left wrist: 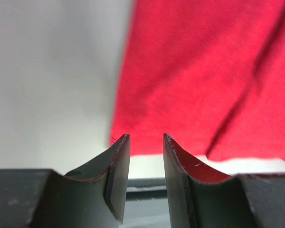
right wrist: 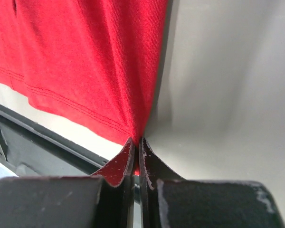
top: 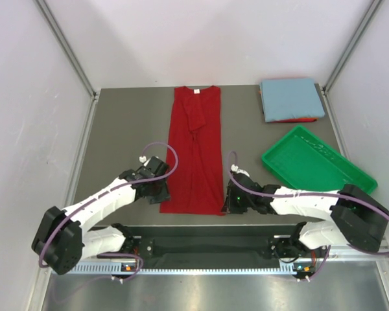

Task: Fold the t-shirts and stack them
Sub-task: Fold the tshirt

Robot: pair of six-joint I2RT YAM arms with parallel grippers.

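A dark red t-shirt (top: 194, 152) lies flat on the table, folded lengthwise into a long strip, with its white neck label at the far end. My left gripper (top: 161, 188) is open beside the shirt's near left corner (left wrist: 133, 123), with nothing between its fingers. My right gripper (top: 228, 201) is shut on the shirt's near right corner (right wrist: 133, 118), where the cloth bunches into the fingertips. A folded light blue t-shirt (top: 290, 98) lies on a folded red one (top: 292, 120) at the far right.
A green plastic tray (top: 316, 161) sits at the right, behind my right arm. The table's near edge with a black rail (top: 201, 246) runs just on the near side of both grippers. White walls close in both sides.
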